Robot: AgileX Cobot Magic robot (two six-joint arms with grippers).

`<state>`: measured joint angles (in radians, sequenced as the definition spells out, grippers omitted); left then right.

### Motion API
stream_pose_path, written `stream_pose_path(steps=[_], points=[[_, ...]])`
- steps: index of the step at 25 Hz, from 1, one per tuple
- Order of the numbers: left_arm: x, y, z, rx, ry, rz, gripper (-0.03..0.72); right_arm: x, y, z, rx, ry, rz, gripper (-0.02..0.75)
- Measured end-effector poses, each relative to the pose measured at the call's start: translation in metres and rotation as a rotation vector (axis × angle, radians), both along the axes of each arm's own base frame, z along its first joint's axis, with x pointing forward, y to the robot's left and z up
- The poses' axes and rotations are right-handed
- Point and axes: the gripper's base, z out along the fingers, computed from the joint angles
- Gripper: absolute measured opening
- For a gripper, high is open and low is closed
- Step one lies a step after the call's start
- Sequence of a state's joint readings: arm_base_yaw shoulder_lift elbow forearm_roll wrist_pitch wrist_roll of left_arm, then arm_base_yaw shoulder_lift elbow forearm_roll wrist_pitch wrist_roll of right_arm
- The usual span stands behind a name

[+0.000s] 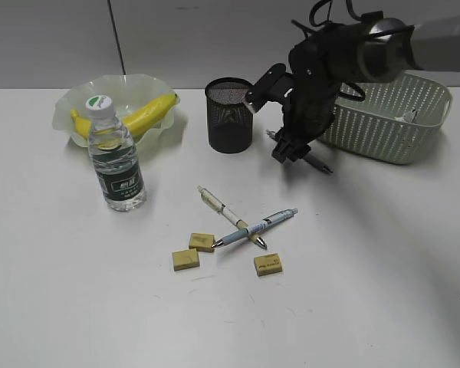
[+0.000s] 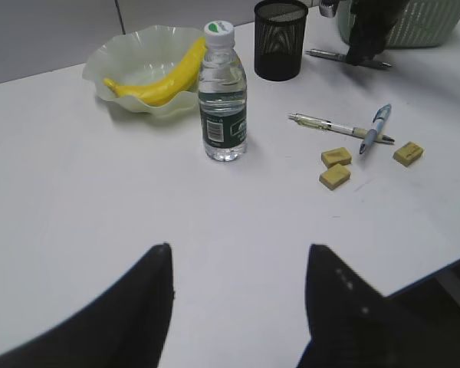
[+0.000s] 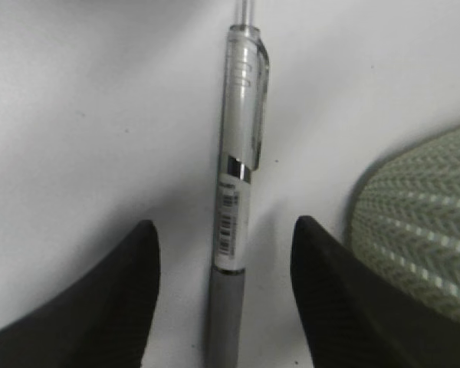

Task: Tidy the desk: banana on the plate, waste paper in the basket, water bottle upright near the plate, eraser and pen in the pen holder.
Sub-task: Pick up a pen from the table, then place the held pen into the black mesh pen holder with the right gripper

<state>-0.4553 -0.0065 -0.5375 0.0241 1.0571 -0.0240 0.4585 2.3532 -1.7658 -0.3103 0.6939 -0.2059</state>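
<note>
Three pens are lying loose on the worktop; the right gripper [image 3: 222,299] is straddling the grey pen [image 3: 238,199] near the back edge, fingers parted and gripping nothing (left gripper [image 2: 238,299] also open, empty). Closing off-centre is risking rolling it against the basket [image 1: 391,123].

Banana [image 1: 149,113] in plate [image 1: 67,103], upright water bottle [image 1: 115,159] beside it, right pincer [image 1: 290,149] low between pen holder [image 1: 229,116] and basket [image 1: 395,126]

Three pens [image 1: 246,227] [image 1: 255,228] [image 3: 238,207], three erasers [image 1: 202,242] [image 1: 185,260] [image 1: 267,264], one banana [image 1: 142,115], one water bottle [image 1: 116,157], one plate [image 1: 73,103], one pen holder [image 1: 230,116], one basket [image 1: 383,126].
</note>
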Motion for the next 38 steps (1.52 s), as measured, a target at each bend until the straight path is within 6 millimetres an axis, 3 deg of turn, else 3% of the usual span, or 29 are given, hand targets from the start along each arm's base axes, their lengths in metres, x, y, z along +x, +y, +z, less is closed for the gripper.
stream_pose_path(steps=[4,12,17,23,33,38], points=[[0.000,0.000,0.000,0.000,0.000,0.000,0.413,0.001,0.001,-0.011,-0.002,0.008,0.014,0.439],[0.000,0.000,0.000,0.000,0.000,0.000,0.407,0.006,0.003,-0.013,0.002,-0.020,0.029,0.408],[0.000,0.000,0.000,0.000,0.000,0.000,0.402,0.005,0.003,-0.015,-0.002,-0.014,0.028,0.300],[0.000,0.000,0.000,0.000,0.000,0.000,0.401,0.005,0.002,-0.016,-0.017,-0.006,0.033,0.097],[0.000,0.000,0.000,0.000,0.000,0.000,0.395,0.002,0.000,-0.013,-0.032,0.029,0.018,0.097],[0.000,0.000,0.000,0.000,0.000,0.000,0.395,-0.003,0.000,0.008,0.001,0.052,-0.019,0.097]])
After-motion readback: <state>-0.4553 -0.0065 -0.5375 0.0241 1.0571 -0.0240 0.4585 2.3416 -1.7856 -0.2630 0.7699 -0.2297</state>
